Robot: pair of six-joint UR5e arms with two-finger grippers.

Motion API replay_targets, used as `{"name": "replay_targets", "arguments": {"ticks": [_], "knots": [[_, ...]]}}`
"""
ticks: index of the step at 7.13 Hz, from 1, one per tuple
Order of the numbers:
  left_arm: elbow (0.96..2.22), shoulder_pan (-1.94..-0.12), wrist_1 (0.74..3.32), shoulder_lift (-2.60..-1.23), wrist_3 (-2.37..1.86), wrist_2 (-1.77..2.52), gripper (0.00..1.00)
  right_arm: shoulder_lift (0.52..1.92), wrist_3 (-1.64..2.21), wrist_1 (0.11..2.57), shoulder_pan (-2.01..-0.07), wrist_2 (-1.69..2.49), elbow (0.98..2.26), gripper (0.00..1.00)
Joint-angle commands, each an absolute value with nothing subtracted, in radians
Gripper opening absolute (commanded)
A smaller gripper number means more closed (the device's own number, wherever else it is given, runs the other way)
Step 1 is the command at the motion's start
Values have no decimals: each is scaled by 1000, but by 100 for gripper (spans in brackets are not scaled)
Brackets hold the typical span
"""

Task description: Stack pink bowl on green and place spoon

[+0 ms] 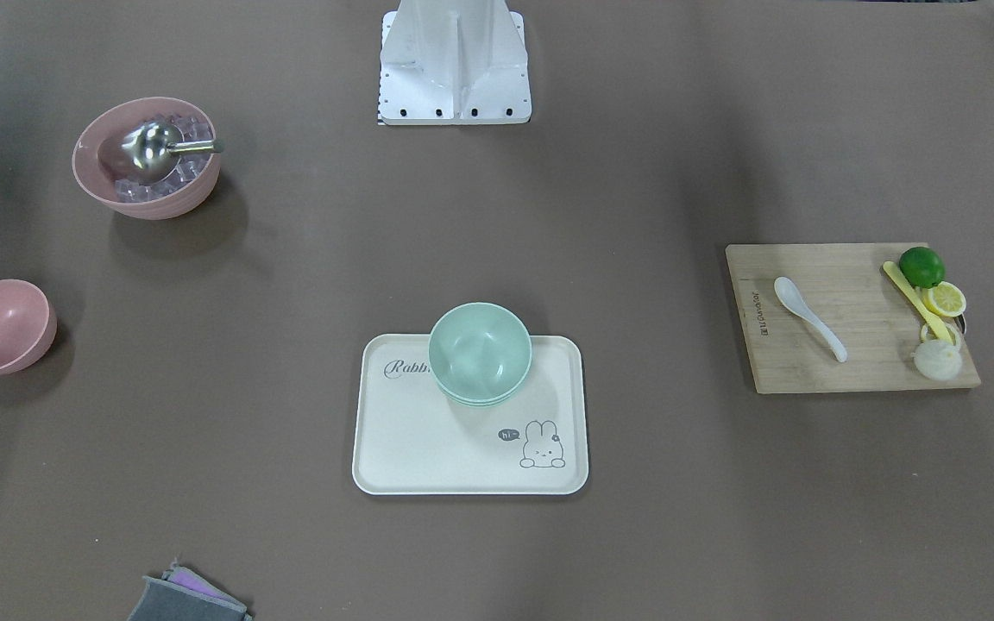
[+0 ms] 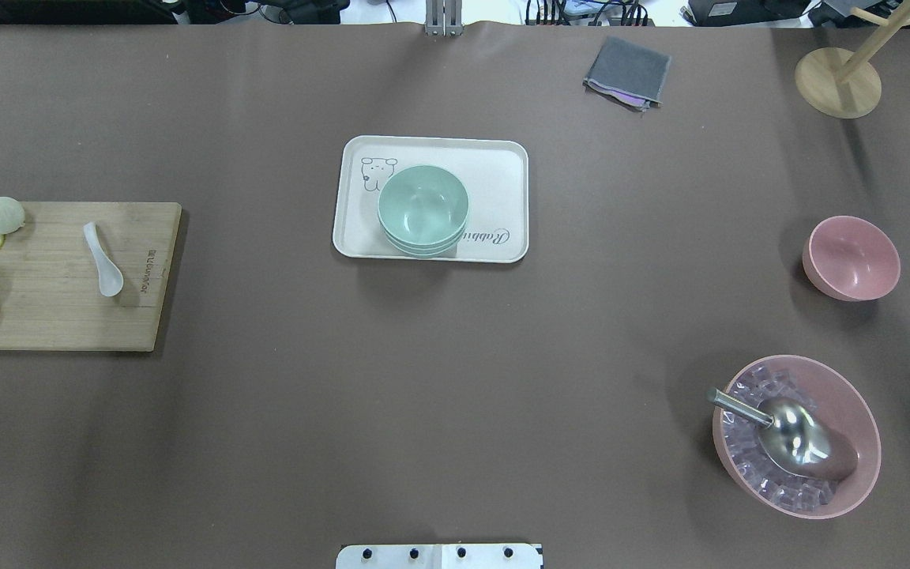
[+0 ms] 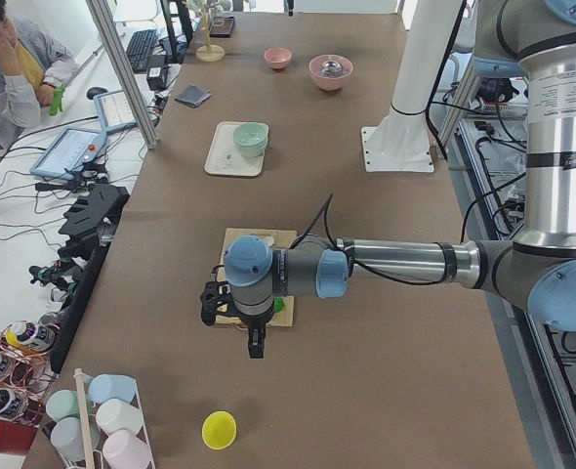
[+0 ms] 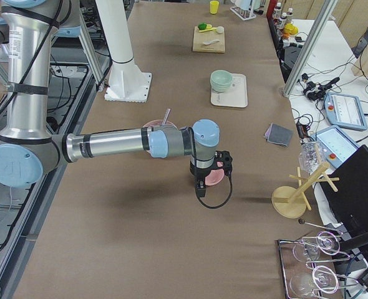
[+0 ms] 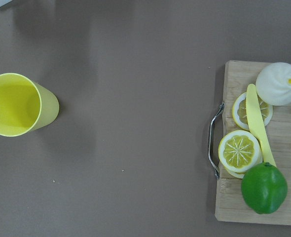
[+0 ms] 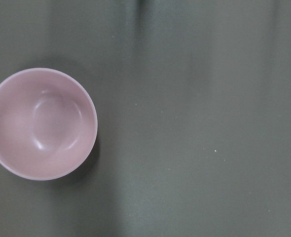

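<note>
Reading the overhead view as a clock face with the robot at 6: nearest, at 4 o'clock, an ice bowl (image 2: 850,395) is sitting with a scoop (image 2: 795,438) in it, and it looks to be no part of this job.

Just beyond, at 3 o'clock, the pink bowl (image 2: 851,258) is standing upright and empty on the bare worktop (image 2: 455,379). The right end effector (image 4: 199,192) is hanging above it, off to one side, since the wrist view is showing the bowl at its left edge. I cannot tell whether its fingers are apart or together.

At 9 o'clock the spoon (image 2: 103,261) is lying on the board (image 2: 52,316). The left end effector (image 3: 256,354) is hanging over the board's outer end, and its fingers cannot be judged either.

Farther, toward 12 o'clock, the green bowl (image 2: 423,207) is waiting on the tray (image 2: 494,170), by its near edge. A cloth (image 2: 627,71) is lying farthest, at 1 o'clock.

Both task things are sitting untouched, so the first step, picking up the pink bowl, is likely beginning. The next move is calling for the right arm to centre over the rim, descend, pinch the wall and carry the bowl to the tray.
</note>
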State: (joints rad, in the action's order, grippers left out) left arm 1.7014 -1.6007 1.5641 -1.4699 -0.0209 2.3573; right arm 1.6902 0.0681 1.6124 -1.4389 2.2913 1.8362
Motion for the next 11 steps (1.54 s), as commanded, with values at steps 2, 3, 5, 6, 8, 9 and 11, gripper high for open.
{"name": "replay_targets", "arguments": {"ticks": [2, 3, 5, 6, 8, 9, 11], "knots": [[1756, -1597, 1690, -1384, -26, 2362, 98, 1690, 69, 1614, -1439, 2303, 1836, 100], [1749, -1594, 1690, -1382, -28, 2364, 98, 1690, 69, 1614, -1439, 2304, 1836, 100], [1741, -1592, 1697, -1362, -29, 2367, 98, 1687, 67, 1612, -1439, 2318, 1832, 100], [1744, -1592, 1697, -1362, -31, 2368, 98, 1686, 67, 1614, -1436, 2350, 1829, 100], [1746, -1591, 1697, -1362, -32, 2368, 98, 1680, 67, 1612, -1411, 2425, 1813, 100], [1744, -1586, 1695, -1364, -31, 2368, 98, 1654, 69, 1611, -1382, 2427, 1775, 100], [1744, -1585, 1697, -1367, -31, 2368, 98, 1626, 80, 1582, -1348, 2419, 1738, 100]]}}
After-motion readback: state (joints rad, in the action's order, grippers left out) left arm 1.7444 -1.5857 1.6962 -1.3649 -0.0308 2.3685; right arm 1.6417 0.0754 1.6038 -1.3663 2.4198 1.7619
